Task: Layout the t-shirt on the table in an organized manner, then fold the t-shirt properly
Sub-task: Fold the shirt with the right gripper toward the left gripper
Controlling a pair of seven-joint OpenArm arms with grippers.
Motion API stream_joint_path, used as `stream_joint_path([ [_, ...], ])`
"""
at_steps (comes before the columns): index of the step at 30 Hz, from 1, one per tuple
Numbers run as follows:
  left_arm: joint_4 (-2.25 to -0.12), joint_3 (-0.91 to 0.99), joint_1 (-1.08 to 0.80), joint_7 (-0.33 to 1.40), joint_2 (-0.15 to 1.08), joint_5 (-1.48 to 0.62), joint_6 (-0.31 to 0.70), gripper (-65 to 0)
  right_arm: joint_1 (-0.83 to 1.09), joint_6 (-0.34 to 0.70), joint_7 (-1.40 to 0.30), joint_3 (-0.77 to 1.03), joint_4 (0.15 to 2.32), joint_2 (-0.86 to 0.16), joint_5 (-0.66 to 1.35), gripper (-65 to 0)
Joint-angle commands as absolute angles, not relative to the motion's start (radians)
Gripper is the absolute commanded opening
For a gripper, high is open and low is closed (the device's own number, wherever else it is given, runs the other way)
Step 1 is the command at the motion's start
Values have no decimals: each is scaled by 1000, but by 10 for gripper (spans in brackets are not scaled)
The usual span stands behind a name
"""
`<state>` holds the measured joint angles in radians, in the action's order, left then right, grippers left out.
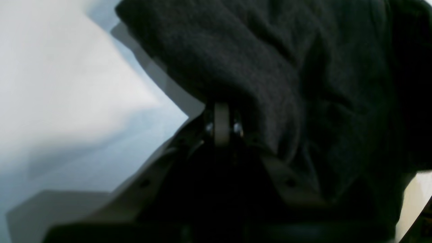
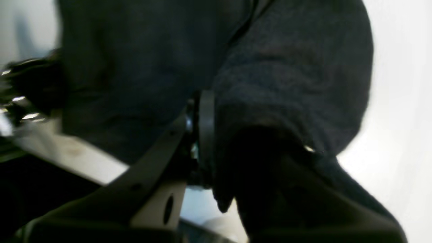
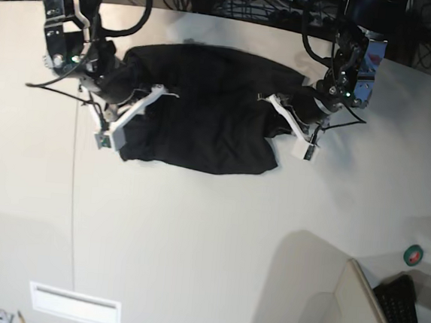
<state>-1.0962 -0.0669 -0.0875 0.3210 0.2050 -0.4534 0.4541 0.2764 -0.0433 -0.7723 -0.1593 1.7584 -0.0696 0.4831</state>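
The black t-shirt [image 3: 201, 115] lies spread, plain side up, on the far middle of the off-white table [image 3: 194, 235], lifted and bunched at both side edges. My right gripper [image 3: 123, 93] is at the shirt's left edge in the base view and is shut on the cloth. In the right wrist view the cloth [image 2: 290, 74] bulges over the gripper [image 2: 204, 135]. My left gripper [image 3: 299, 108] is at the shirt's right edge, shut on cloth. In the left wrist view the fabric [image 1: 270, 67] drapes over the gripper [image 1: 221, 126]. No graphic shows.
A thin dark seam [image 3: 73, 194] runs down the table's left part. A small white vent panel [image 3: 74, 305] sits at the front left. A raised white panel [image 3: 317, 291], a keyboard [image 3: 406, 314] and a round green item [image 3: 413, 255] are at the front right. Cables lie behind the table.
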Motion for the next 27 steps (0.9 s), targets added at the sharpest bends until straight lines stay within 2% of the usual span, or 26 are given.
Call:
stream_joint_path([
  [1,-1098,-68,-94,371,214,-418,432,-650,257,-56,-760,-177,1782,-59,495,-650],
  [12,-1092,-77,-101,367,231,-417,430,-650,154,-269,-780,-460,1781,-28,496,-650],
  [17,-1092,-81,-102,367,232,-417,430,-650,122,-282,-782,-469,1768,-1,496,-650],
  [27,-1098,-73,-102,367,231,-417,430,-650,39,-277,-777,-473,1604,48,496,-650],
])
